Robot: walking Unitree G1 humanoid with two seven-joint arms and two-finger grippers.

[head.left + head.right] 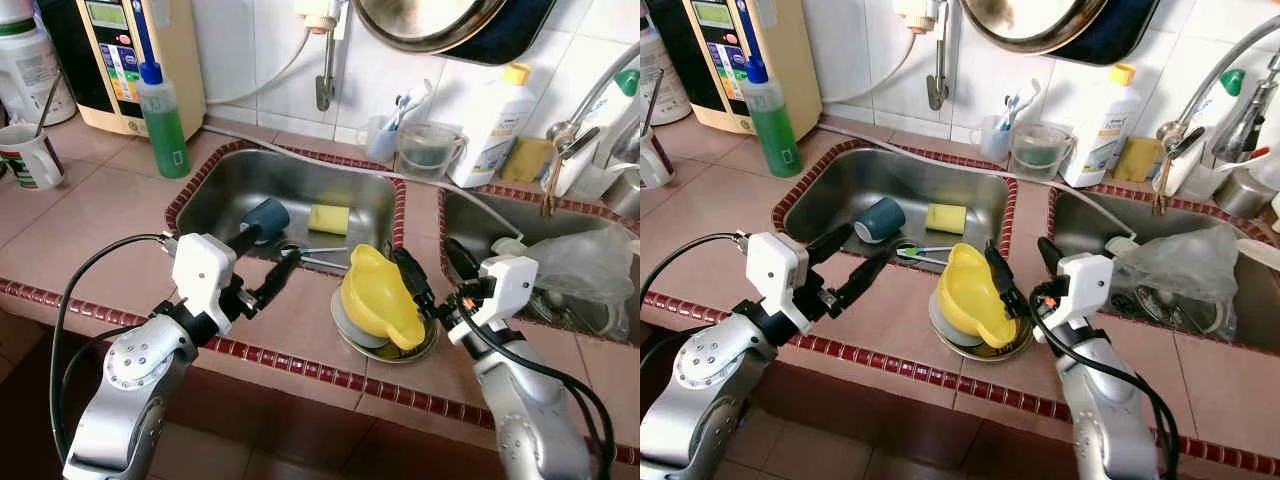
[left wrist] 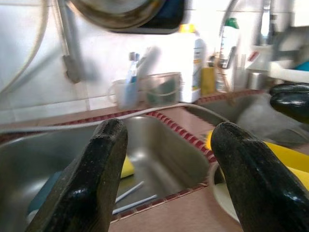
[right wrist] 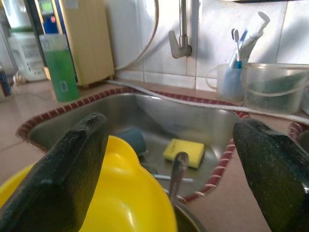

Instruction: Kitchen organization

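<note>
Pre-grasp on the yellow bowl (image 1: 378,297), which lay tipped on the metal bowl (image 1: 420,347) at the counter edge by the left sink (image 1: 228,180): right gripper (image 1: 432,276) spread wide astride its rim, left gripper (image 1: 268,262) wide and empty nearby, so next move looked like lower, then pinch.

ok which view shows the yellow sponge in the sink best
The right eye view: the sponge lies flat on the sink floor, whole and unblocked. The left eye view shows it nearly as well. The right wrist view has it between the open fingers, slightly soft. The left wrist view catches just a yellow sliver behind one finger.
</note>
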